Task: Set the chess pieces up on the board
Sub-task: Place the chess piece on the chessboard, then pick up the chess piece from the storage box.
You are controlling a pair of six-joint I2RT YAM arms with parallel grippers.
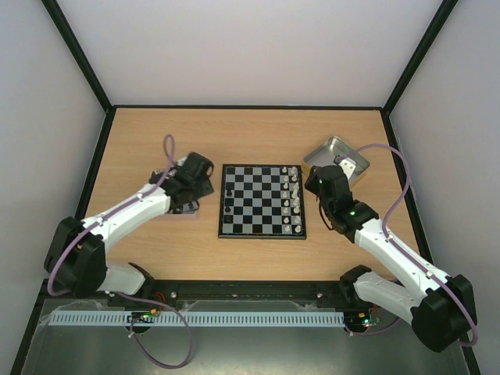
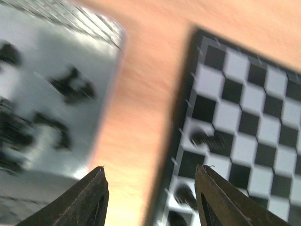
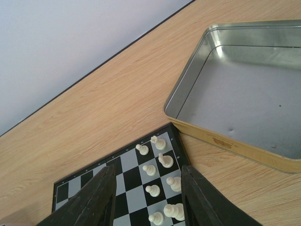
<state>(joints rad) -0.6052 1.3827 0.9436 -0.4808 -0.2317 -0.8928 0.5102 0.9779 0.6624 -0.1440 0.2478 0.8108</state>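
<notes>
Hovering left gripper (image 2: 153, 168): jaws held apart, empty, over the board's (image 1: 258, 205) left edge.
right gripper (image 3: 148, 167): jaws held apart, empty, by the board's right edge.
chess pieces (image 2: 207, 138): some set on the board's left files; more seen blurred in the tray (image 2: 94, 47) left of it.

The chessboard (image 1: 258, 205) was checked black and silver, bordered black; chess pieces (image 1: 227, 191) were black, opposing pieces (image 3: 165, 160) cream, the tin (image 3: 221, 141) silver, the table (image 1: 156, 133) wood-grain.

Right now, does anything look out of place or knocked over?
Nothing clearly wrong. The white pieces stand upright along one edge of the board. One black piece on it looks stretched sideways, perhaps tipped, but that view is too blurred to tell.
</notes>
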